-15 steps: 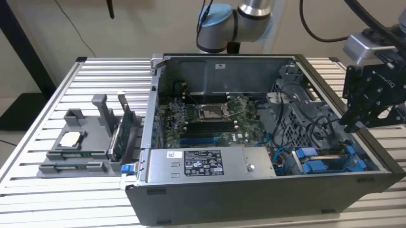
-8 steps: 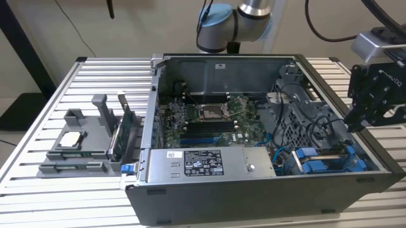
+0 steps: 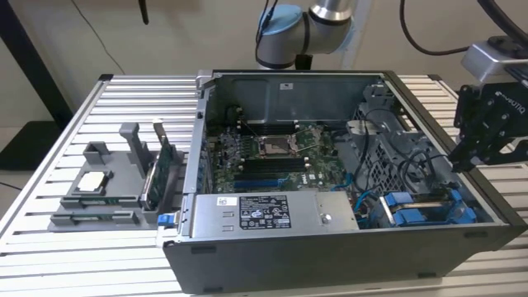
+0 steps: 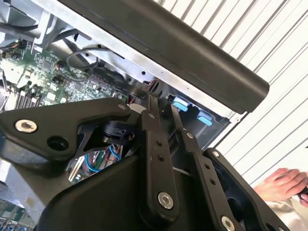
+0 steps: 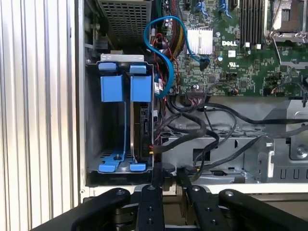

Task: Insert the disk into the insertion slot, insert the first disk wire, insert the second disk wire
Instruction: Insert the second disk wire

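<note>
The insertion slot (image 5: 96, 130) is a dark grey drive bay with blue plastic fittings (image 3: 406, 213) at the case's front corner, on the exterior view's right. In the first wrist view the disk (image 5: 143, 127) stands on edge in one side of the bay, with blue carrier tabs (image 5: 126, 87) at its far end. Black wires (image 5: 192, 130) run to the disk's near corner, and a blue wire (image 5: 161, 53) loops close to its far end. I cannot tell whether either is plugged in. My gripper (image 5: 167, 175) (image 3: 464, 162) hovers outside the case wall beside the bay, part open and empty.
The open computer case (image 3: 330, 260) lies on a slatted metal table (image 3: 83, 260). It holds a green motherboard (image 3: 272, 154) and a grey labelled power-supply box (image 3: 272, 213). A grey fixture (image 3: 107, 185) with parts stands at the exterior view's left. A person's hand (image 4: 284, 185) rests on the table near the arm.
</note>
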Robot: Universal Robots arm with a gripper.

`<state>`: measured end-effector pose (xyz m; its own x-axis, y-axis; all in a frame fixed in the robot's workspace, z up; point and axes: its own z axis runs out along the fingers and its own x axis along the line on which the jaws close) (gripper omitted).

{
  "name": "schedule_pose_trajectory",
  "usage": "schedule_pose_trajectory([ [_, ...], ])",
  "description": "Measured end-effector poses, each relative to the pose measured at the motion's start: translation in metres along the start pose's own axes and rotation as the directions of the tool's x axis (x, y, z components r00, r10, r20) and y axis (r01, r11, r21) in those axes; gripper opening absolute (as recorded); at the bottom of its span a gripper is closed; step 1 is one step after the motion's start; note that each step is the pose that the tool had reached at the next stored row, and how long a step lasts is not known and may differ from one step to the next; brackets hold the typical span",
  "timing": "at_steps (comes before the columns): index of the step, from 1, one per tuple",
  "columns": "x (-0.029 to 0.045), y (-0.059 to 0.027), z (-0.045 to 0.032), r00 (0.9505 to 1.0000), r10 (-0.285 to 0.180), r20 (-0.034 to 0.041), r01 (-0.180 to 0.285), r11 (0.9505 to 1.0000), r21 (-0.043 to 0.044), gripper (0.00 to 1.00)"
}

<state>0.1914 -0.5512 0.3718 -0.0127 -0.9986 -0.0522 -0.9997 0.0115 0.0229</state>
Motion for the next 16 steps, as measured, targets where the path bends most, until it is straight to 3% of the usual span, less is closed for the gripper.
schedule_pose_trajectory([
  [3,0.0001,-0.0007,0.0012,1.0000,0.000,0.0061,0.000,1.0000,-0.0079,0.24],
  [4,0.0001,-0.0008,0.0016,1.0000,0.000,0.0096,0.000,1.0000,-0.0092,0.24],
  [5,0.0001,-0.0009,0.0019,0.9999,0.000,0.0124,0.000,1.0000,-0.0100,0.17],
  [8,0.0001,-0.0014,0.0025,0.9998,0.000,0.0180,0.000,0.9999,-0.0115,0.17],
  [16,0.0003,-0.0022,0.0018,0.9998,0.001,0.0199,0.000,0.9999,-0.0133,0.16],
])
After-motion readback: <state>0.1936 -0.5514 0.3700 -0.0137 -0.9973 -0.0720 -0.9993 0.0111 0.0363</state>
